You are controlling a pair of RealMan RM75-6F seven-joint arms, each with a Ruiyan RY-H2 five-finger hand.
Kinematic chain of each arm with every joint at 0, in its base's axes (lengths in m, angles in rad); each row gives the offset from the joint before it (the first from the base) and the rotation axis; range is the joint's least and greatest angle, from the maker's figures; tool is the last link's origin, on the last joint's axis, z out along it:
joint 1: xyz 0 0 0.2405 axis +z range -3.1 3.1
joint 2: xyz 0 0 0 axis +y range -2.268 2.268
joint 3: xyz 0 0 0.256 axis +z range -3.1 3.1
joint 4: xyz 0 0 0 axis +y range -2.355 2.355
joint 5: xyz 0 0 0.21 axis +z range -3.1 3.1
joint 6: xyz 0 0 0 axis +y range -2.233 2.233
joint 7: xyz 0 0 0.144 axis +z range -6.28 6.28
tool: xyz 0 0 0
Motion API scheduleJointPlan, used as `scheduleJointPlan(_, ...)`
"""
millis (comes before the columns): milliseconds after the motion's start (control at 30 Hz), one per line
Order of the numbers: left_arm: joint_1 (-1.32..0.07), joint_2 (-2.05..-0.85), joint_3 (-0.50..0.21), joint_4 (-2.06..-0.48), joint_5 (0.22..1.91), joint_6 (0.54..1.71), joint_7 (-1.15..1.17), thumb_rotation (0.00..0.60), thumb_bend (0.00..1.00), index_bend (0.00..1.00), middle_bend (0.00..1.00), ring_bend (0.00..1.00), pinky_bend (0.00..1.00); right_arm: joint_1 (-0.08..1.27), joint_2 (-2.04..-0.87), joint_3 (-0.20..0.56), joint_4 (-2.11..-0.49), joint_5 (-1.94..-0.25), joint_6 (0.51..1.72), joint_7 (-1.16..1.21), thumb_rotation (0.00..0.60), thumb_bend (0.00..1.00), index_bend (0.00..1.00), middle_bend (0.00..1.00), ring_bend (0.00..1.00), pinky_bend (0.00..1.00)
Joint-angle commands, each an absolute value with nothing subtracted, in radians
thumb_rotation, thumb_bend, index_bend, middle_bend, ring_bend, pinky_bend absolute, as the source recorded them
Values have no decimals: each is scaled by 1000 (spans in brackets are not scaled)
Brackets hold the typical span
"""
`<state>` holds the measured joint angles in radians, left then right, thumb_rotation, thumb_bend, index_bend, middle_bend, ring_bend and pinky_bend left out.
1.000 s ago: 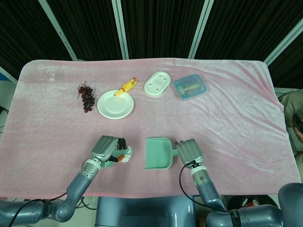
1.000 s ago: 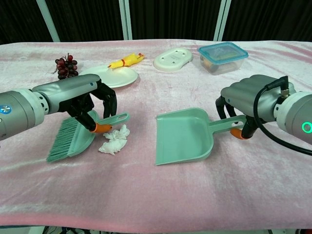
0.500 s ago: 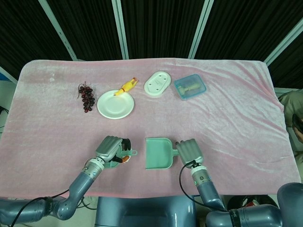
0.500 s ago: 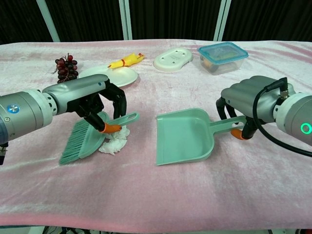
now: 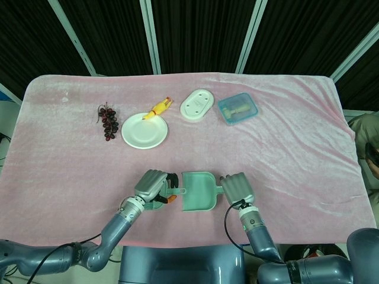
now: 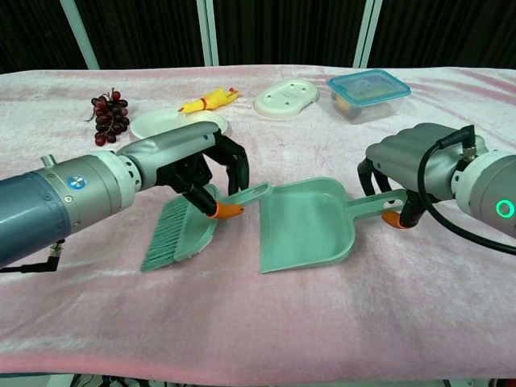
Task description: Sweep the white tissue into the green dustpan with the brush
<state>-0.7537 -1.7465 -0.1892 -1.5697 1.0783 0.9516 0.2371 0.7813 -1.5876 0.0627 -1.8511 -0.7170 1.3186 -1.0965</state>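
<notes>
Chest view: left robot hand (image 6: 211,165) grips the brush (image 6: 184,228), bristles down at 9 o'clock of the green dustpan (image 6: 305,226); right robot hand (image 6: 403,169) steadies its handle. White tissue's hidden, probably behind the brush.

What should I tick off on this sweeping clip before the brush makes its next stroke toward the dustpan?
1. Left hand grips the brush: ok.
2. Right hand holds the green dustpan by its handle: ok.
3. Dustpan lies flat on the pink cloth, open edge toward the brush: ok.
4. Brush close to the dustpan's open edge: ok, its handle tip nearly reaches the pan.
5. White tissue located: cannot tell, neither view shows it; it may be hidden behind the brush.
6. Tissue inside the dustpan: not ok, the pan looks empty in the chest view.
7. Plate and grapes away from the sweep path: ok.
</notes>
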Motion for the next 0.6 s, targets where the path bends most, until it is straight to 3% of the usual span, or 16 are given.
scheduleJointPlan(33,-777,-1793,-211,-1530,1088,945,219,600,422,615,641,924,1000,782,-1585,63,-1852,-717,1318,-1096,600,511,686,588,634,781)
scheduleJointPlan(600,-888,-1943,-344,-1424,1198,988,116,600,418,615,640,924,1000,777,-1560,56,-1869,-726,1317,-1076,600,511,686,588,634,781)
